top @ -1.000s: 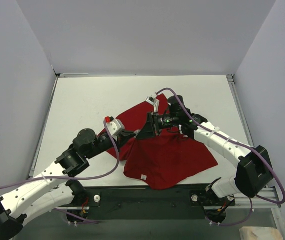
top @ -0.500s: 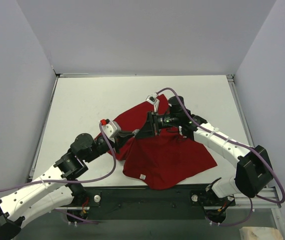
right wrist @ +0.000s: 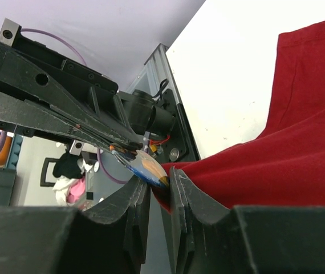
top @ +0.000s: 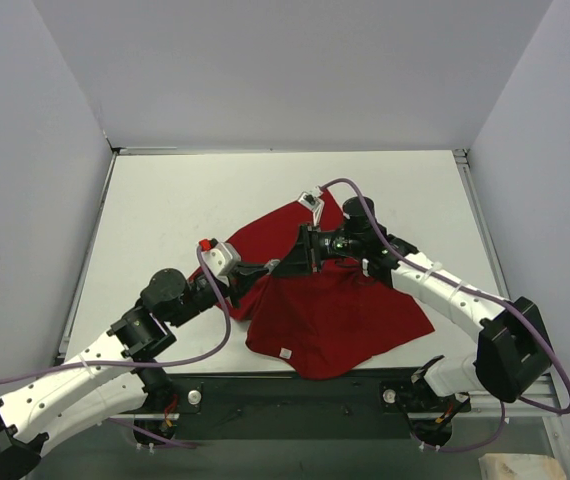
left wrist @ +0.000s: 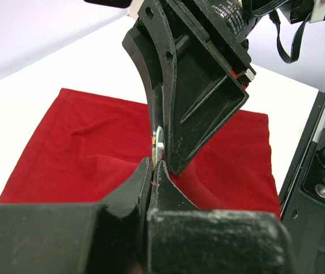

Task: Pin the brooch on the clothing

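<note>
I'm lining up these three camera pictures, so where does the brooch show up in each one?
Top external: cannot be made out; look where the left gripper meets the right gripper.
Left wrist: brooch edge-on at the centre, just above the left gripper's tip.
Right wrist: lower centre-left, just above the right gripper's fingers.
Shared landmark: the red T-shirt, in all three views.

Straight ahead of the left gripper (top: 261,268), the right gripper (top: 278,266) stands tip to tip with it, so nothing can pass between them. Under both tips the red shirt (top: 340,315) rises in a fold and closes the way from below. Above both grippers there is open room, and also over the bare table (top: 185,200) to the left of the left gripper.
</note>
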